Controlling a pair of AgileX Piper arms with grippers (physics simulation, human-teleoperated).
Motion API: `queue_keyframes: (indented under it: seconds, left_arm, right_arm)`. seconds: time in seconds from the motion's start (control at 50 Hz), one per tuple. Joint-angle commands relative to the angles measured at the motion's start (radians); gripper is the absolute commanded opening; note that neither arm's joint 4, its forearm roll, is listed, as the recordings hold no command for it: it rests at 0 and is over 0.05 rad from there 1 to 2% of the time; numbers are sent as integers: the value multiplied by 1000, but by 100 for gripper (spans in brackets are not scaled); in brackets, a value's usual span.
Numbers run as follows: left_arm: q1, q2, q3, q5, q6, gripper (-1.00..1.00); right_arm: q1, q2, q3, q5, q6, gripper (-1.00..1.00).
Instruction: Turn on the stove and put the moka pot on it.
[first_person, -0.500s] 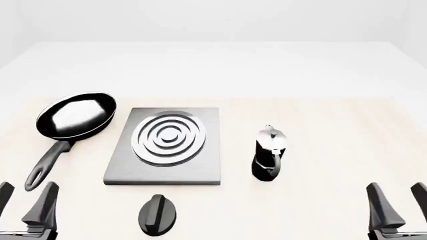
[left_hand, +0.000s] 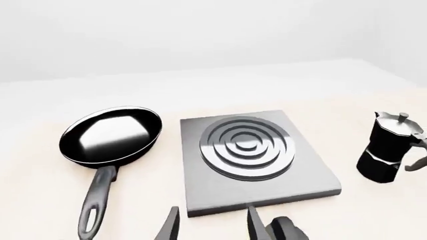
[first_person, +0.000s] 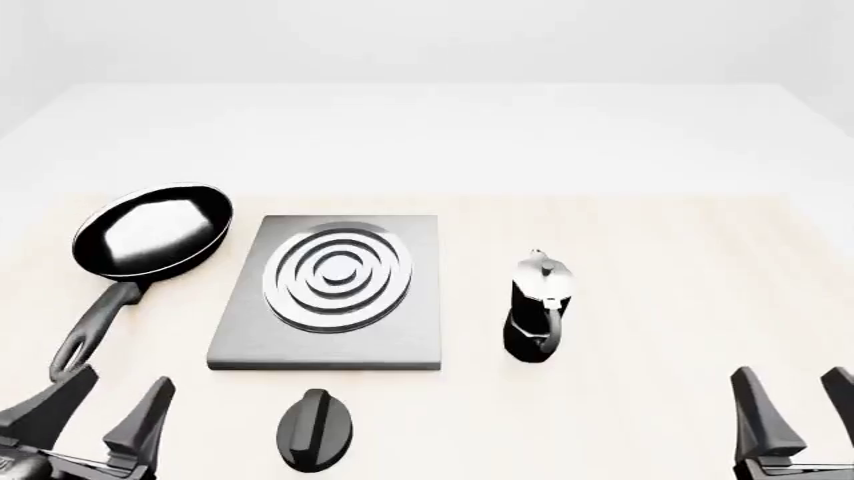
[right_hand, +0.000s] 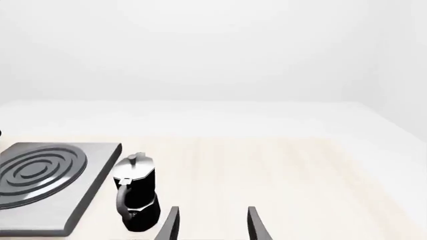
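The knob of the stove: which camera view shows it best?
The front view: the round black knob lies whole in front of the stove plate. The left wrist view shows only part of it at the edge; the right wrist view shows none.

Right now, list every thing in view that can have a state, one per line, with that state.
stove: flat on the table, burner rings bare
knob: on the table near the stove's front edge, untouched
moka pot: upright, lid down, standing on the table right of the stove
frying pan: empty, resting left of the stove
left gripper: open, holding nothing
right gripper: open, holding nothing
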Motion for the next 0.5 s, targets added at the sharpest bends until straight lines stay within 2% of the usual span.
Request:
queue_keyframes:
  seconds: [0.02,0.08,0.2,0.3,0.32,0.34,0.42,0.46,0.5]
  left_arm:
    - [-93,73,-8,39,17,100]
    - [-117,125,-4,29,20,100]
    - [-144,143,11,50,33,100]
    - [-181,180,14,54,7,100]
    - [-186,161,14,71,37,100]
    - [-188,168,14,72,39,100]
    - [-221,216,14,52,23,100]
    - [-251,274,14,22,-9,100]
    - [-253,281,14,19,18,100]
  right_arm:
    - [8,1,3,3,-1,100]
    - [6,9,2,-5,7,100]
    - [11,13,3,-14,7,100]
    - [14,24,4,-26,8,100]
    - [15,24,4,-26,9,100]
    - [15,24,4,-25,9,100]
    - [14,22,5,-24,9,100]
    - [13,17,5,-18,9,100]
    - [13,15,6,-15,10,100]
